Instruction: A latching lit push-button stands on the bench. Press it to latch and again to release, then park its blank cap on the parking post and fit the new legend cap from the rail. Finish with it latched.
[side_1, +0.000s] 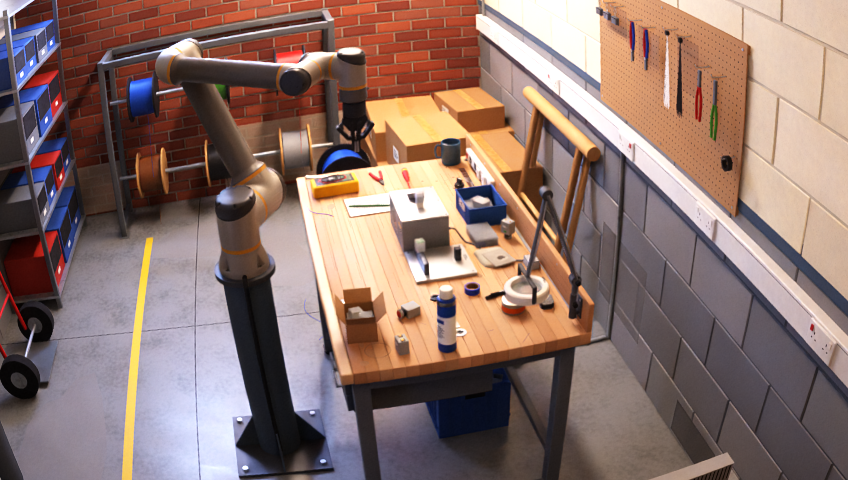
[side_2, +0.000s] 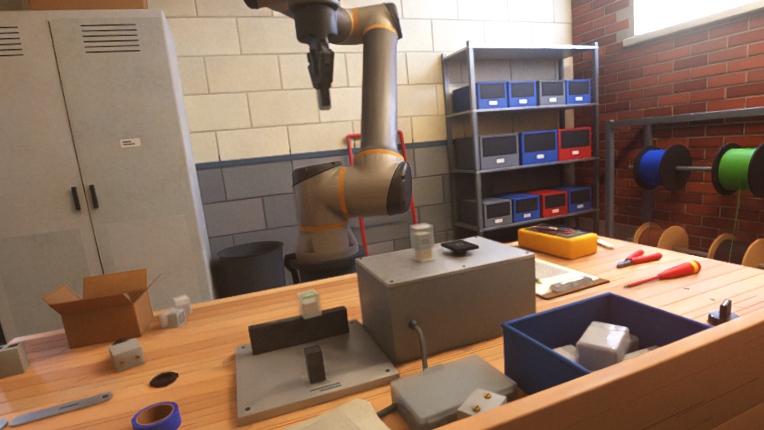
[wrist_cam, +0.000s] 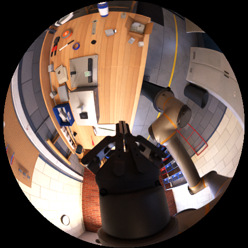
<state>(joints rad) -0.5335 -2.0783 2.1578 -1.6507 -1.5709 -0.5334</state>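
Observation:
The parking post (side_2: 314, 363) is a short dark peg on the grey base plate (side_2: 310, 368), in plain view in the side camera to the right of the rail. The push-button with its pale blank cap (side_2: 422, 241) (side_1: 419, 198) (wrist_cam: 81, 106) stands upright on top of the grey box (side_2: 446, 294) (side_1: 419, 218). The new legend cap (side_2: 309, 303) (side_1: 419, 244) (wrist_cam: 87, 73), pale with a greenish face, sits on the dark rail (side_2: 298, 328) on the base plate in front of the box. My gripper (side_2: 324, 101) (side_1: 356, 140) (wrist_cam: 122, 125) hangs high above the bench's far end, well away from the box, closed and empty.
A blue bin (side_2: 593, 336) of grey parts sits right of the box, with a small grey unit (side_2: 452, 392) wired to the box in front. A yellow meter (side_2: 557, 241), pliers and a screwdriver lie at the far end. An open carton (side_2: 101, 307) and small blocks lie near the bench's front.

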